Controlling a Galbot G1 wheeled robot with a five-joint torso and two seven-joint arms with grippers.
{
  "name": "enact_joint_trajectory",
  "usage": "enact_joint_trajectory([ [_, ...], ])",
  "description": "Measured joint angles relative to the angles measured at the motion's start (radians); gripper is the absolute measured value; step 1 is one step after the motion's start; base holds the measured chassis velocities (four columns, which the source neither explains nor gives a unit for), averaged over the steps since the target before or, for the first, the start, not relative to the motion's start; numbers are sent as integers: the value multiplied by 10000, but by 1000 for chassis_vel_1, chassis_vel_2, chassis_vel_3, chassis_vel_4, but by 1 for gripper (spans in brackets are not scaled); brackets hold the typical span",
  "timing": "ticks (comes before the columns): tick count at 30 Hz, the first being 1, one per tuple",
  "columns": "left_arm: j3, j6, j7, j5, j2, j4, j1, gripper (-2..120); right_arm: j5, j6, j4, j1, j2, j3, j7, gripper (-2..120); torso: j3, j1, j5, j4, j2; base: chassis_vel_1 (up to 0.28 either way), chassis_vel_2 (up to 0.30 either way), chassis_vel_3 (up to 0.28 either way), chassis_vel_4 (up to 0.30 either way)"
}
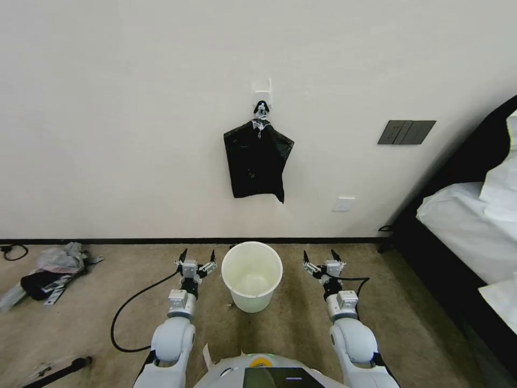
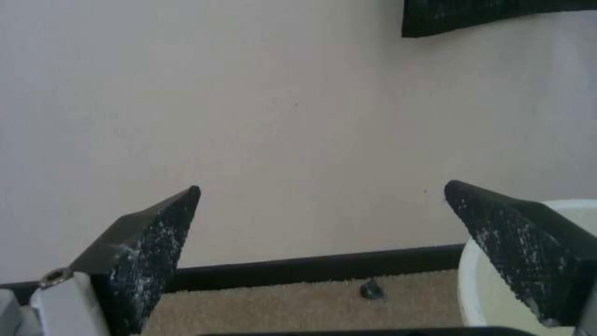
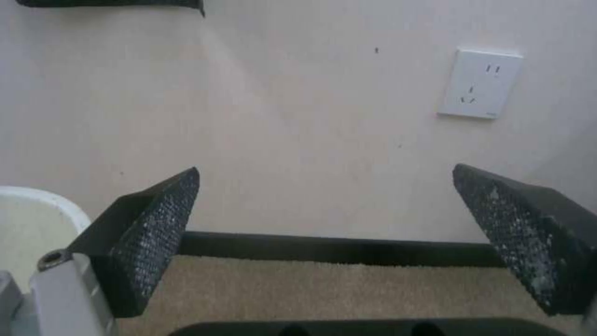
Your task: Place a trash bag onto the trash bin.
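The trash bin (image 1: 252, 299), a small round cream-white bucket, stands open and empty on the carpet close to the wall. Its rim shows in the left wrist view (image 2: 471, 289) and the right wrist view (image 3: 44, 198). My left gripper (image 1: 198, 253) (image 2: 322, 186) hovers open just left of the bin, pointing at the wall. On the bin's other side, my right gripper (image 1: 320, 254) (image 3: 325, 169) is open too, with nothing between its fingers. The trash bag is in view: a flat black bundle, it (image 1: 256, 161) (image 2: 497, 14) hangs from a metal clip on a wall hook above the bin.
A heap of pale plastic and dark items (image 1: 54, 267) lies on the floor at the left. A bed (image 1: 468, 226) lines the right side. A wall socket (image 1: 343, 204) (image 3: 480, 84) sits low on the wall, and a black cable (image 1: 134, 302) loops beside my left arm.
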Motion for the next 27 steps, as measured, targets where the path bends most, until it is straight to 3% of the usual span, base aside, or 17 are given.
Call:
enact_joint_trajectory([
  [27,0,0,0,0,0,0,0,100,0,0,0,1,0,0,0,100,0,-1,0,0,0,0,0,0,0],
])
